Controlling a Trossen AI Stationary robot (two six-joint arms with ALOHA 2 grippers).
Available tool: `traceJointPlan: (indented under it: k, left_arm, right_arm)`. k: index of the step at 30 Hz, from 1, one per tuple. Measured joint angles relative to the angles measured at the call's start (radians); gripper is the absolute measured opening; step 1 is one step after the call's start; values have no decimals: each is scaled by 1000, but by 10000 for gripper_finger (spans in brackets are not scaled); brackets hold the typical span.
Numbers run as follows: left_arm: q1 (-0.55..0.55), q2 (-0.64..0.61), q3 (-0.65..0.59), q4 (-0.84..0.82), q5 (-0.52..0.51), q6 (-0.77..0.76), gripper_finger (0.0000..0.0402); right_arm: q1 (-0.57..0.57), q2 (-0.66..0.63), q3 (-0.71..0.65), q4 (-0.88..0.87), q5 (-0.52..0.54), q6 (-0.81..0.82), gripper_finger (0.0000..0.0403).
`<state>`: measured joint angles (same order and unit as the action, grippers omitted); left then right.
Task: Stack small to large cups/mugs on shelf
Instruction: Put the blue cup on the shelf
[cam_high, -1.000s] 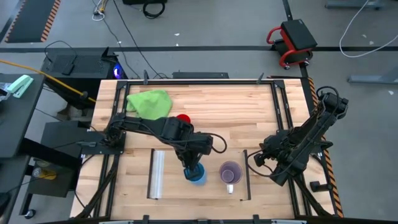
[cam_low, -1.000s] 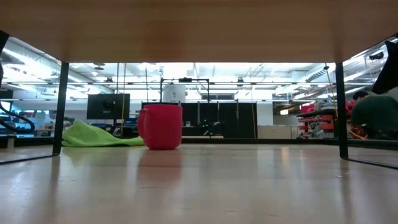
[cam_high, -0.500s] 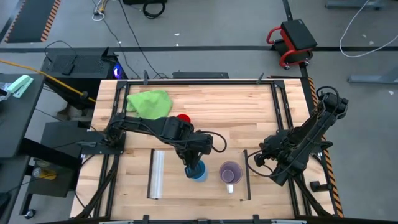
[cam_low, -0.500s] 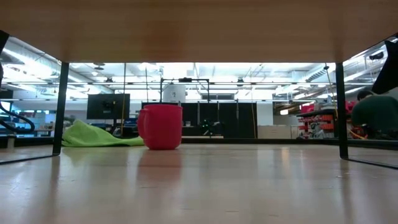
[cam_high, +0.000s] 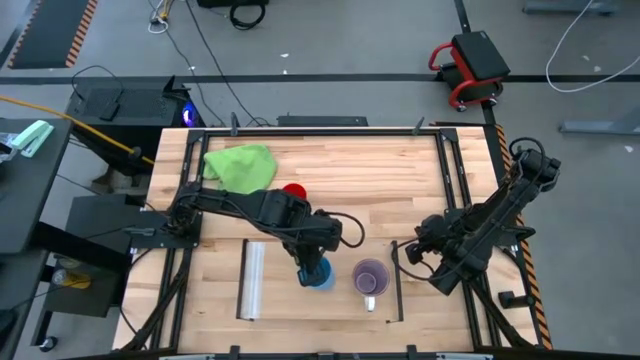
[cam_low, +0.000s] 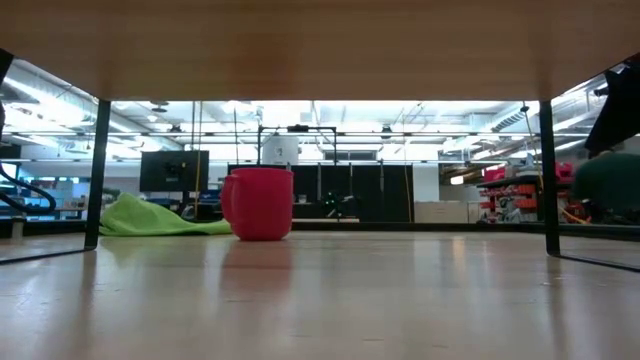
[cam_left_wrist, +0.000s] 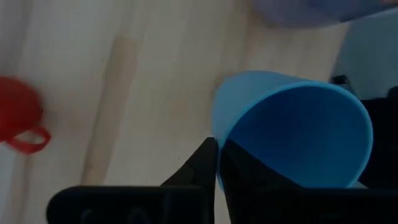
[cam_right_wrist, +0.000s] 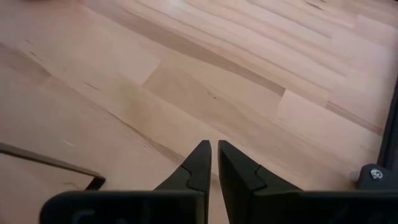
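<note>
In the high view my left gripper (cam_high: 308, 268) is shut on the light-blue cup (cam_high: 320, 277) above the shelf (cam_high: 285, 300), the light-wood panel between a silvery rail (cam_high: 253, 281) and a thin dark rail (cam_high: 398, 283). The purple mug (cam_high: 370, 278) stands upright on the shelf just right of the blue cup. The red mug (cam_high: 294, 189) stands on the table beyond the shelf, partly hidden by my left arm; the low view shows it upright (cam_low: 258, 203). My right gripper (cam_high: 408, 252) is shut and empty, just right of the dark rail. My left gripper (cam_left_wrist: 216, 158) pinches the light-blue cup by its rim (cam_left_wrist: 219, 127), one finger inside the cup (cam_left_wrist: 249, 180) and one outside. The fingers come from above, pointing down. The cup is tilted, its mouth toward the wrist camera. Whether its base rests on the shelf, I cannot tell.
A green cloth (cam_high: 240, 165) lies crumpled near the table's far left corner, and the low view shows it left of the red mug (cam_low: 150, 217). Dark frame rails run along the table's left and right edges. Bare wood lies under my right gripper (cam_right_wrist: 214, 155).
My right arm has moved a little toward the table's left, closer to the shelf's dark rail, its fingers still shut. My left gripper and the blue cup have stayed almost where they were.
</note>
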<state>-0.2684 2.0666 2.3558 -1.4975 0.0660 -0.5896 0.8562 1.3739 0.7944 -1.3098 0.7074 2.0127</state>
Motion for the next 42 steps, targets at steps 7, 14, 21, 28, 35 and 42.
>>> traceJointPlan:
  k: [7,14,21,28,35,42]
  left_arm:
    - [1,0,0,-3,23,10,34]
    - [3,0,0,-3,48,9,36]
    - [5,-3,0,13,78,-2,36]
    - [19,-5,0,15,79,-1,35]
    - [24,-5,0,15,79,0,46]
    - [24,-5,0,16,81,-1,75]
  right_arm:
    - [-10,0,0,2,0,-4,38]
    - [-10,0,0,23,-1,-27,38]
    - [-10,0,0,32,2,-27,38]
    - [-10,0,0,46,2,-27,38]
    - [-10,0,0,53,2,-27,40]
    - [-10,0,0,53,2,-27,68]
